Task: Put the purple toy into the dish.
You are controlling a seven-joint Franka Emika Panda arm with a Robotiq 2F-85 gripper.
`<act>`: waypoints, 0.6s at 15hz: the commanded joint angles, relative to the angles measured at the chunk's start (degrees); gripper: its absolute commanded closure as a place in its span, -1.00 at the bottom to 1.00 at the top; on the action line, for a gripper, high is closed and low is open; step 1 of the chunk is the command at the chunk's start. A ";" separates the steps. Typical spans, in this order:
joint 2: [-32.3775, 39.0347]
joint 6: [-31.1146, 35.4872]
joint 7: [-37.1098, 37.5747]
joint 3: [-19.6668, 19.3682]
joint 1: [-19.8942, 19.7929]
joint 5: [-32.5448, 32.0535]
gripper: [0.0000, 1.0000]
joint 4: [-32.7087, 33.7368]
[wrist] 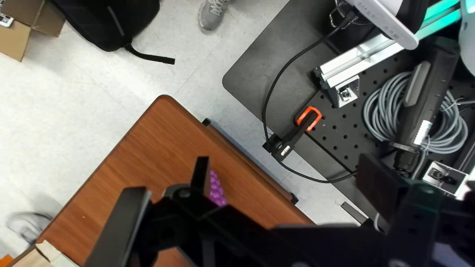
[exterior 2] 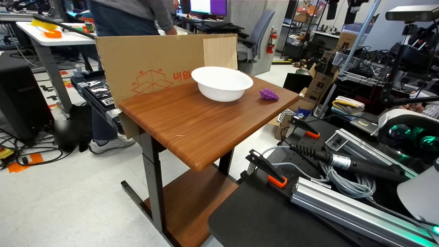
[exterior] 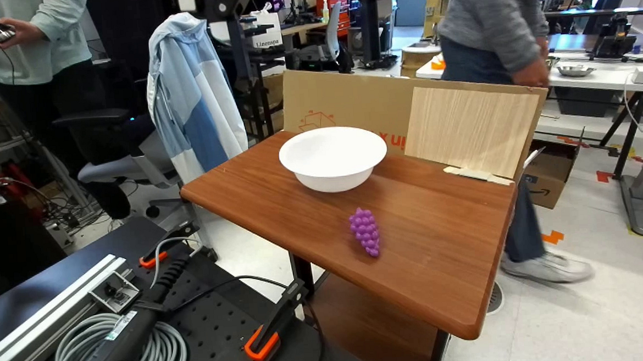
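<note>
The purple toy (exterior: 365, 232) is a bumpy grape bunch lying on the brown table (exterior: 440, 240); it also shows in an exterior view (exterior 2: 269, 94). The dish (exterior: 333, 158) is a wide white bowl standing upright on the same table, apart from the toy; it also shows in an exterior view (exterior 2: 222, 84). It does not show in the wrist view. My gripper (wrist: 287, 178) is open, with its fingers wide apart and nothing between them. In the wrist view one finger partly hides the toy (wrist: 216, 190). In an exterior view the gripper (exterior: 306, 44) hangs high at the top edge, above the table.
A cardboard panel (exterior: 350, 99) stands along the table's back edge, with a wooden board (exterior: 470, 128) against it. A black bench (exterior 2: 247, 212) with clamps, coiled cable (exterior 2: 353, 183) and metal rails stands beside the table. A person (exterior: 490, 34) is behind the panel.
</note>
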 commanded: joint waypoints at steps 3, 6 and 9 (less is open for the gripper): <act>1.65 2.92 0.85 1.49 0.32 2.54 -1.00 0.20; 5.24 11.00 3.69 2.19 0.69 3.80 -1.00 0.75; 11.21 16.23 5.17 2.24 0.29 5.28 -1.00 3.04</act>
